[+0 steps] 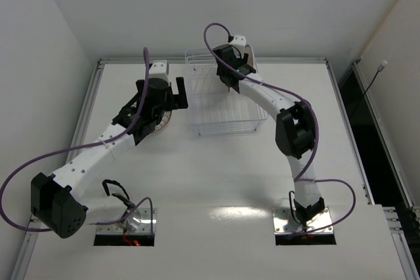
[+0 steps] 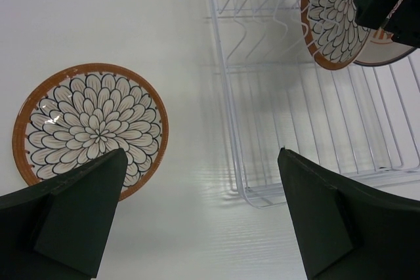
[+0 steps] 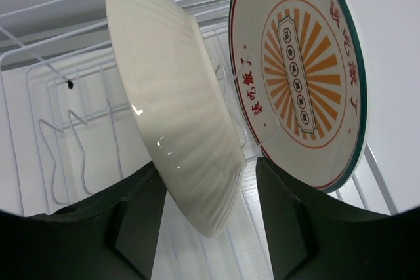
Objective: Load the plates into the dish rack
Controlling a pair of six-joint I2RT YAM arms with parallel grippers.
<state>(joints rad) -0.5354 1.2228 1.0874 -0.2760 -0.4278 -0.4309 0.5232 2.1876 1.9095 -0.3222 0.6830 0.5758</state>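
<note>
A petal-pattern plate (image 2: 92, 129) with a brown rim lies flat on the table left of the dish rack (image 2: 225, 96); in the top view it (image 1: 161, 124) is partly under my left arm. My left gripper (image 2: 202, 152) is open and empty, hovering between that plate and the rack. A second petal plate (image 2: 335, 14) stands tilted at the rack's far end; its cream ribbed back (image 3: 177, 109) sits between my right gripper's (image 3: 210, 165) parted jaws, with a small gap at the right finger. An orange radial plate (image 3: 302, 77) stands upright behind it.
The wire rack (image 1: 216, 116) stands at the table's back middle, its near half holding no plates. The back wall and the table's raised rail (image 1: 282, 61) lie just behind it. My right arm (image 1: 292, 129) arches over the rack's right side.
</note>
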